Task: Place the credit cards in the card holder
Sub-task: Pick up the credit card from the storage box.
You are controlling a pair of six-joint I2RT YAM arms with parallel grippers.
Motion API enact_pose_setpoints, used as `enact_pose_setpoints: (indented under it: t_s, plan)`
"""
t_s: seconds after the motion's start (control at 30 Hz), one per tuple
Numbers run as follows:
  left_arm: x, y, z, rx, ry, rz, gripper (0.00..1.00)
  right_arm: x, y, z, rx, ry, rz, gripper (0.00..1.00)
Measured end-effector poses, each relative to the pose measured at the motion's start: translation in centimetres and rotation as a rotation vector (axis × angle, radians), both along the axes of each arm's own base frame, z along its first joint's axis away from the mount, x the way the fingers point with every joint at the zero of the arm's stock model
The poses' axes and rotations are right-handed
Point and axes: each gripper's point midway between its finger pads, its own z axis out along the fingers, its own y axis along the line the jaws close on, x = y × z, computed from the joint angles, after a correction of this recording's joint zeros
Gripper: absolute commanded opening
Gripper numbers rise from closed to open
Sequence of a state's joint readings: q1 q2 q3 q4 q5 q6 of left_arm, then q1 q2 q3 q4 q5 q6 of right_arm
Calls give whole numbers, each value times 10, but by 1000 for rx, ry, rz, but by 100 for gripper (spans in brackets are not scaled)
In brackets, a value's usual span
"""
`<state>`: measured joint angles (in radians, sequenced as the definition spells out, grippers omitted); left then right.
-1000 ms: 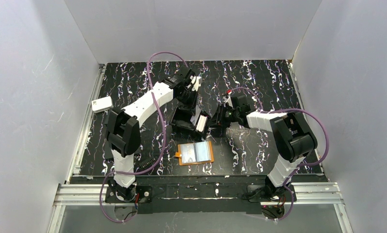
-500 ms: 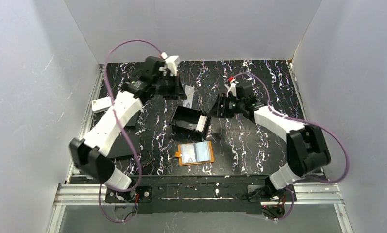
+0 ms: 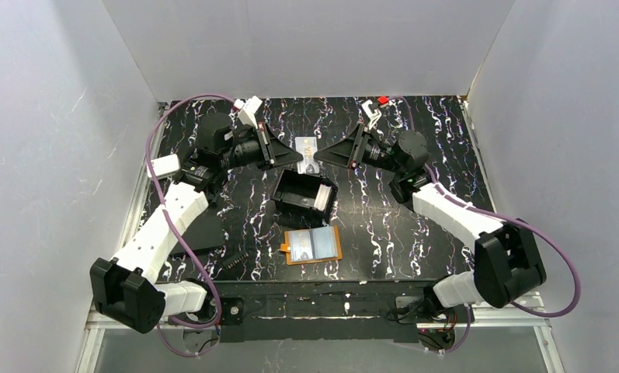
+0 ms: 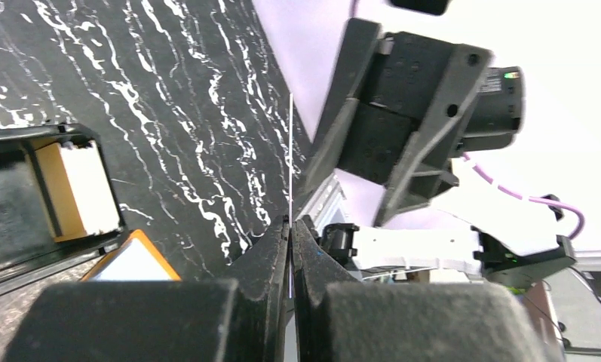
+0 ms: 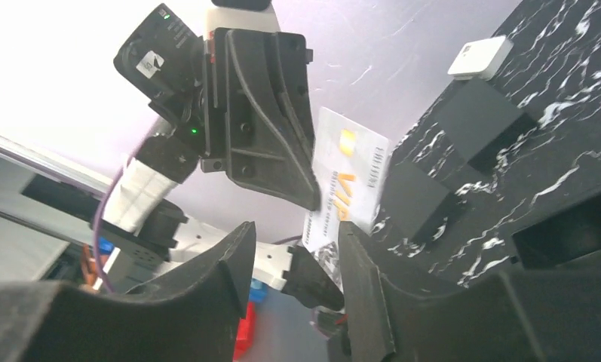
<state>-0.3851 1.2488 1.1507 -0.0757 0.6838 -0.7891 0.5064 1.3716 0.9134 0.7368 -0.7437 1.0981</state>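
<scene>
Left gripper (image 3: 294, 158): clamped on thin white plastic credit card (image 5: 348, 177). Right gripper (image 3: 327, 152): jaws wide, at card's 3 o'clock. Orange-tan leather card holder (image 3: 314, 245): open, card's 6 o'clock.

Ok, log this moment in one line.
left gripper: shut on card, midair | right gripper: open, facing card | holder: open on table

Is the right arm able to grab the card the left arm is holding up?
Probably yes: the right gripper is open and faces the card, with nothing between them. The left gripper pinches only one edge.
</scene>
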Motion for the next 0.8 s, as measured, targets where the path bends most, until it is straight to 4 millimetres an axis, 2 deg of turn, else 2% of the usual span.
enact_pose_setpoints:
  t_s: [0.13, 0.23, 0.37, 0.47, 0.63, 0.8]
  plan:
    - [-2, -2, 11, -56, -10, -9, 0, -3, 3, -4, 72, 96, 30, 39]
    - [-9, 0, 19, -88, -25, -14, 0, -11, 4, 4, 120, 109, 54, 46]
    - [-12, 4, 17, -78, -31, -8, 0, -8, 1, -5, 40, 88, -15, 48]
    - [-18, 3, 20, -82, -40, -30, 0, -4, -1, -8, 2, 77, -48, 45]
    - [-23, 2, 25, -96, -49, -52, 0, -5, 4, -11, 1, 87, -35, 39]
    - [-26, 1, 26, -103, -39, -63, 0, -7, 6, 4, 63, 80, -20, 20]
